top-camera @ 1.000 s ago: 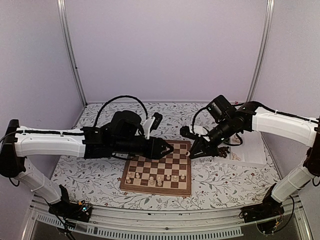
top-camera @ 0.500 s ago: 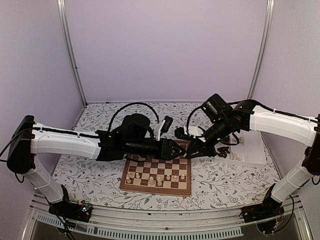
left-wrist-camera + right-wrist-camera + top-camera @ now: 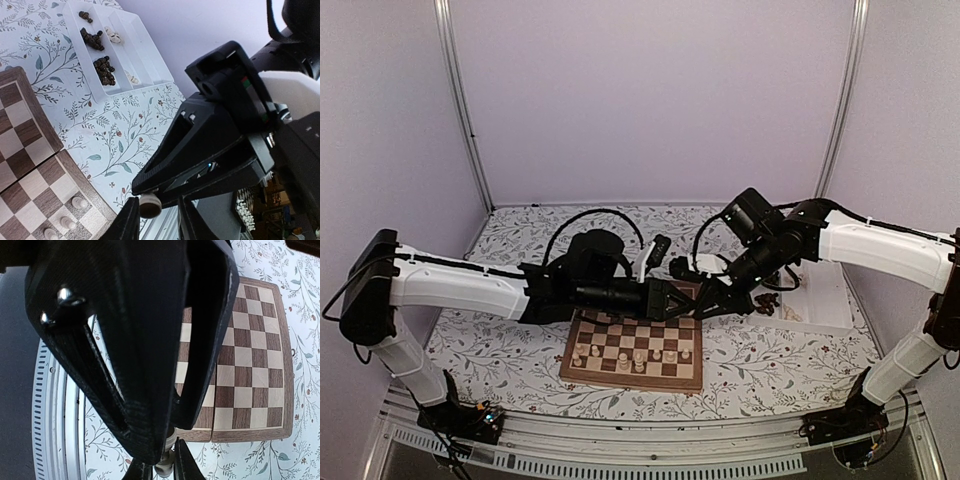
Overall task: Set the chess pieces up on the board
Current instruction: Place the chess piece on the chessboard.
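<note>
Handover point, in the air above the far right corner of the board (image 3: 630,330). Both arms reaching in, tips nose to nose.

Pale chess piece (image 3: 150,205) between the two sets of tips. Only a round cream end shows, so no telling which piece.

Right gripper (image 3: 161,469): fingers pressed close on either side of the piece, pinching it. Left gripper (image 3: 158,224): fingers spread to either side of the same piece with a gap showing on one side, so not yet clamped by the look of it.

Elsewhere: a short row of pale pieces (image 3: 638,358) standing toward the near edge of the board. Tray (image 3: 145,55) off the right edge, dark pieces (image 3: 102,70) heaped in its compartments with a few pale ones.

Handling guess: tiny, very light, hard turned wood, smooth and rounded — apt to twist or squirt out of flat pads. Best taken across the thicker body, square on, base left free for setting down. Light squeeze only. Risk here is one side letting go before the other has bitten.
</note>
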`<state>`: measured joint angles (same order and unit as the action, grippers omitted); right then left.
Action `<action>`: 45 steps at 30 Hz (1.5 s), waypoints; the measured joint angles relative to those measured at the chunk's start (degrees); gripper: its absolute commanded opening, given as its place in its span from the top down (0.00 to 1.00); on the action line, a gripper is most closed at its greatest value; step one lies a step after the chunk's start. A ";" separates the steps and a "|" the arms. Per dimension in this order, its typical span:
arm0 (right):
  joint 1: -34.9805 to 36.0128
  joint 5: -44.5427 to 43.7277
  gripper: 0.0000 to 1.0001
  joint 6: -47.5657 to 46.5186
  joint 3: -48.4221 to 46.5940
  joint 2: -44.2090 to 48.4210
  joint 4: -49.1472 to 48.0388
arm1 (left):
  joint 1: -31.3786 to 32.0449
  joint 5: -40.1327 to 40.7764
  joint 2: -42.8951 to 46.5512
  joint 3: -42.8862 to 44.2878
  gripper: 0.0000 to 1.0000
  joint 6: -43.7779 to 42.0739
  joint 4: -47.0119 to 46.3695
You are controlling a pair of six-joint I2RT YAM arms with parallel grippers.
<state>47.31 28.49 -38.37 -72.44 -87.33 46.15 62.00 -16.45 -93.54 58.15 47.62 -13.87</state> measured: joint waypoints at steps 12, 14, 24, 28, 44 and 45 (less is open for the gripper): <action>0.00 -0.85 0.90 0.00 0.00 0.00 2.21 | -0.02 -1.33 -2.38 0.09 0.69 1.57 -1.81; 0.04 -0.76 0.90 -0.02 -0.07 0.02 1.53 | -0.02 -1.36 -2.80 0.13 0.69 1.79 -1.62; -0.02 -0.98 0.88 0.00 -0.07 0.00 1.66 | -0.02 -2.14 -3.26 0.13 0.85 2.95 -1.97; -0.02 -0.94 0.73 0.04 -0.07 0.00 1.97 | -0.02 -2.54 -3.43 0.13 0.91 2.95 -2.34; -23.04 29.33 0.44 18.47 0.15 5.38 -10.69 | -0.50 0.98 -0.63 -5.01 0.94 1.92 -19.04; -22.88 31.30 0.43 20.35 0.46 5.27 -11.50 | -0.55 1.51 -0.66 -5.01 0.94 1.92 -20.48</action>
<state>24.43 59.79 -18.02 -71.99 -82.06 34.65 61.45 -14.94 -94.19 53.15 49.54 -34.35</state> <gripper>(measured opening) 0.544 0.139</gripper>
